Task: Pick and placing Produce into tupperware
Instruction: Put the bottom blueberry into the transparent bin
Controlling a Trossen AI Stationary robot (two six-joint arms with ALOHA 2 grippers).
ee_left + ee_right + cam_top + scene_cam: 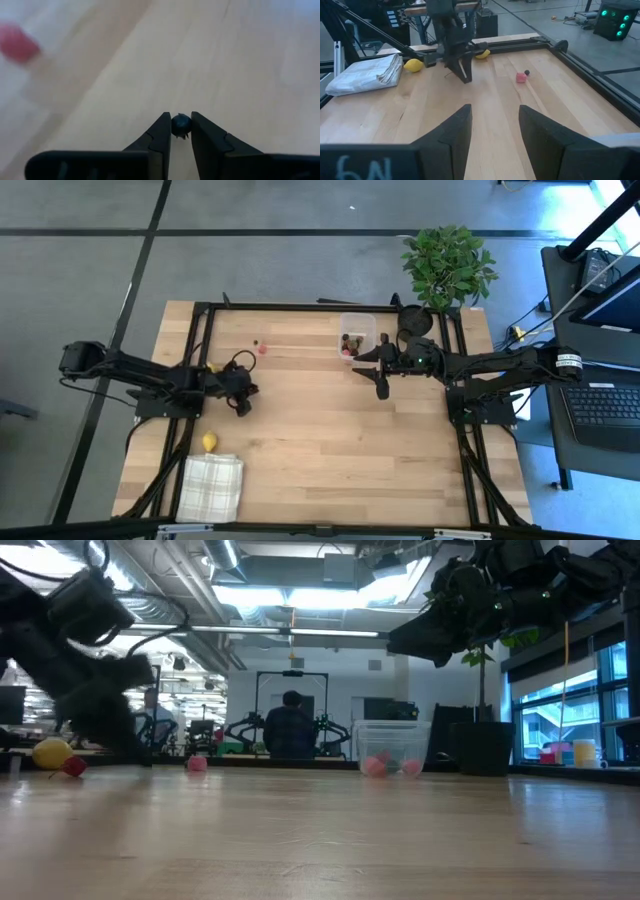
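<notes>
- Left gripper [181, 131] is down at the wooden table [320, 450], on its left half, fingers pinched in on a small dark berry [181, 124] that sits right between the tips.
- In the high view that same gripper [243, 406] points its tips at the boards; the berry itself is too small to pick out from up there.
- A blurred red piece [17, 42] lies on the wood off to one side of the held berry, well apart from it.
- Right gripper [495, 132] hangs above the table beside the tupperware [357, 338], fingers partly spread with bare wood showing between them and nothing in them.
- The clear tupperware stands near the far edge of the table, right of centre, with a few red and dark pieces [348, 346] already inside; the low view shows pinkish fruit [378, 766] through its wall.
- Out on the boards, a red strawberry piece [521, 77] with a tiny dark berry [527, 72] just beside it lies toward the far edge, left of the box.
- The yellow lemon [209, 442] rests near the left front, just beyond the white checked cloth [212, 487].
- A second yellow thing [481, 54] shows by the left arm; I cannot tell what it is.
- A green leafy plant in a dark pot [446, 265] stands at the far right corner.
- A person [291, 730] sits in the room behind, back turned.
</notes>
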